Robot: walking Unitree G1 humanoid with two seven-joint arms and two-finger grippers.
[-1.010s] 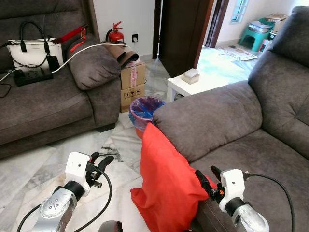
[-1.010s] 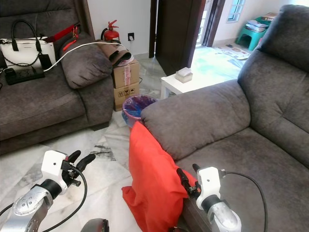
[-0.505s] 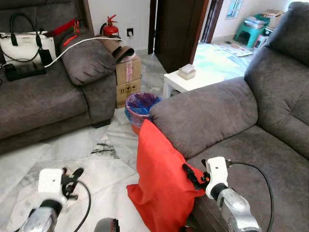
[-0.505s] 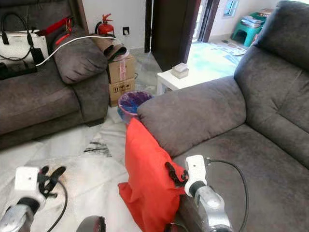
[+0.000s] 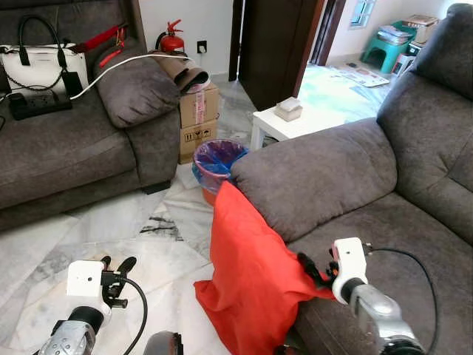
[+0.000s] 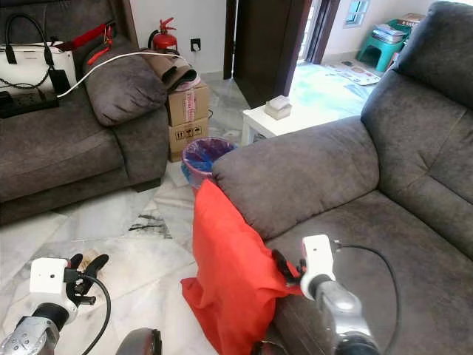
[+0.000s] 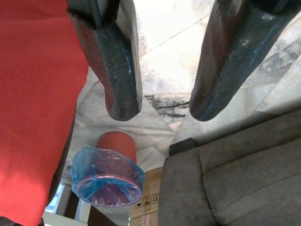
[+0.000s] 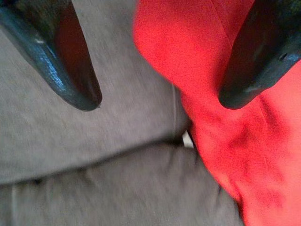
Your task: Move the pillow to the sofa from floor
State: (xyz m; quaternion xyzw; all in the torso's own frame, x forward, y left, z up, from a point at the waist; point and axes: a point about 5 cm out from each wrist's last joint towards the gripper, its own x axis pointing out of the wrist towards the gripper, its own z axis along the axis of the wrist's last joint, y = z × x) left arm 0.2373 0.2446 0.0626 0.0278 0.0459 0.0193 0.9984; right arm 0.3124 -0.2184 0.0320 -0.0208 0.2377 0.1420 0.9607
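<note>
- One red pillow (image 5: 251, 277) stands on the marble floor (image 5: 74, 237), leaning against the front of the grey sofa (image 5: 355, 177) below its armrest.
- The right gripper (image 5: 314, 270), fingers spread, sits at the pillow's upper edge beside the seat cushion; contact looks likely but is unclear.
- The left gripper (image 5: 117, 266) hovers open over the floor, well apart from the pillow.
- A bin (image 7: 109, 175) lined with blue plastic stands just behind the pillow.

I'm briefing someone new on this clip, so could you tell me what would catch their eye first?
The bright red pillow stands out at once, propped on the marble floor against the arm of the grey sofa. The right gripper, fingers open, sits at the pillow's edge by the sofa seat. Behind the pillow, a bin with a blue liner stands beside the sofa arm.
</note>
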